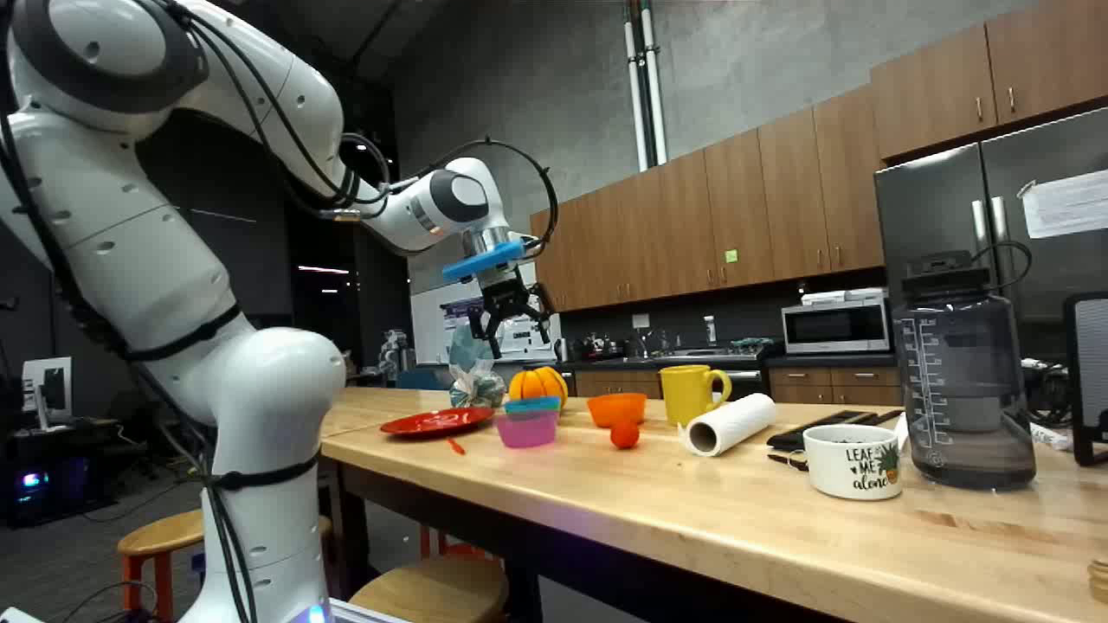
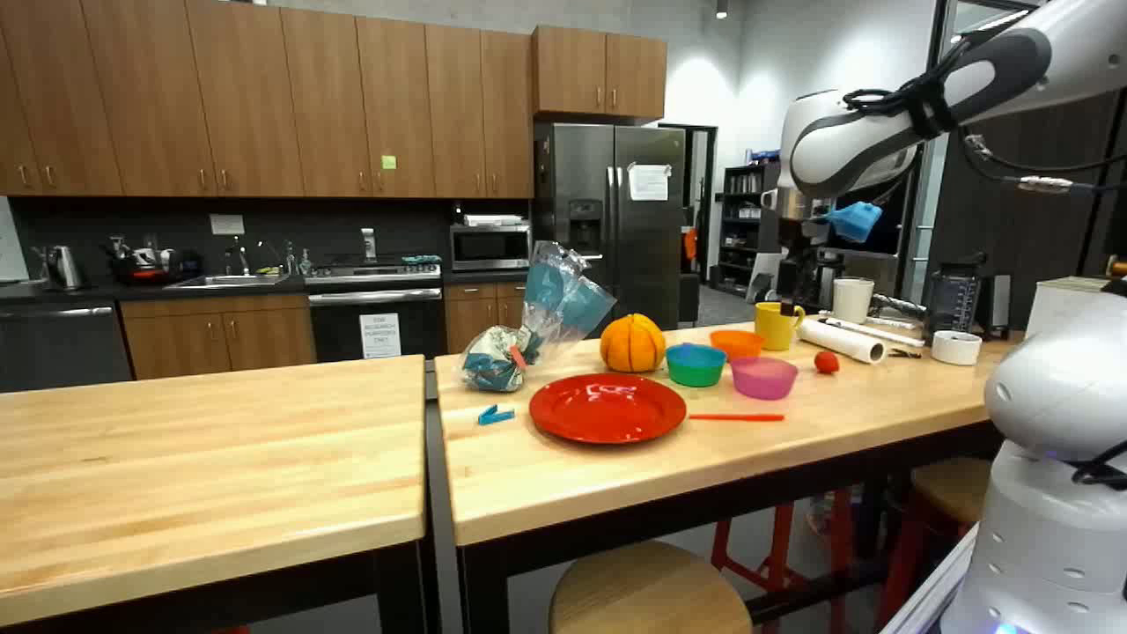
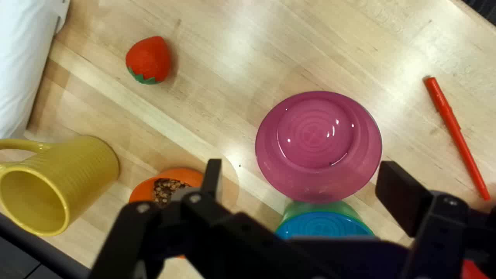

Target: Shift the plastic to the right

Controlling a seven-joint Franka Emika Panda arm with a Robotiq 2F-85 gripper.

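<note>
A clear plastic bag with teal and white contents (image 2: 495, 359) stands at the table's far end in an exterior view, its loose top flaring upward; it also shows in an exterior view (image 1: 476, 387). It is out of the wrist view. A pink plastic bowl (image 3: 316, 145) lies below my gripper in the wrist view and also shows in both exterior views (image 1: 528, 428) (image 2: 764, 379). A green bowl with a blue inside (image 3: 325, 224) is beside it, partly hidden by the gripper. My gripper (image 3: 302, 170) is open and empty, held well above the table (image 1: 519, 342).
A red plate (image 2: 607, 408), orange pumpkin (image 2: 632, 342), orange bowl (image 3: 186, 176), yellow mug (image 3: 58, 186), toy strawberry (image 3: 149, 60) and red pen (image 3: 457, 137) lie around the bowls. A white roll (image 1: 731, 424), white pot (image 1: 853, 463) and large bottle (image 1: 965, 389) stand further along.
</note>
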